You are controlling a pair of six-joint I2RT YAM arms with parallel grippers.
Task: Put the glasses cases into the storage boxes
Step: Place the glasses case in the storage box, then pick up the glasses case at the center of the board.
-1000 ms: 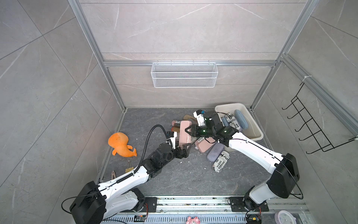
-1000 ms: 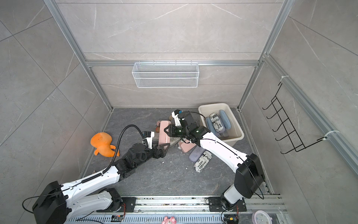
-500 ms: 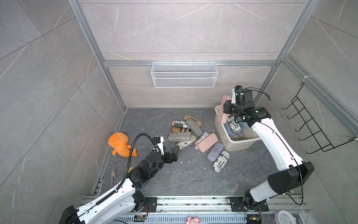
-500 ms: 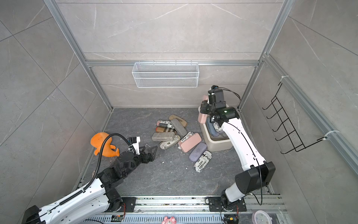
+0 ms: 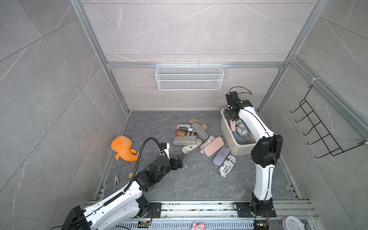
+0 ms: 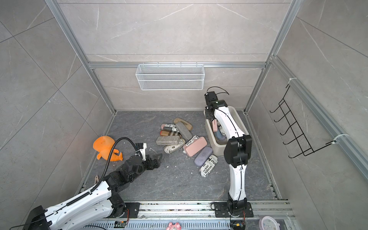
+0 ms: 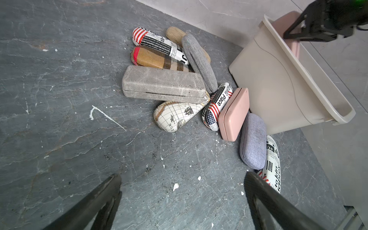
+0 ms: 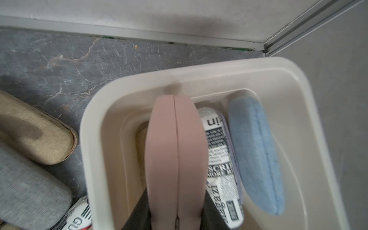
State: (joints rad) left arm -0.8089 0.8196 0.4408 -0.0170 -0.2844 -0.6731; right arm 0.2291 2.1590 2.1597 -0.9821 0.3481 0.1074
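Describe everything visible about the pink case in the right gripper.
The pink case is a smooth, matte, rounded hard shell with a seam running down its narrow edge. It stands on edge, pointing down into the cream storage box, between the fingers of the right gripper. Beside it lie a newspaper-print case and a blue case.

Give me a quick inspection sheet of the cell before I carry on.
Surface: dark stone floor, white flecks.
Job's things: cream tub holds blue case, newsprint case; pink case standing on end inside; a heap of cases outside.
Clutter: orange plush toy, clothespin.
Grippers: left gripper open, empty, low over the floor; right gripper over the tub, fingers either side of the pink case, grip unclear.
Cables: black hose on left arm.
Surroundings: wire basket, wall hook rack.
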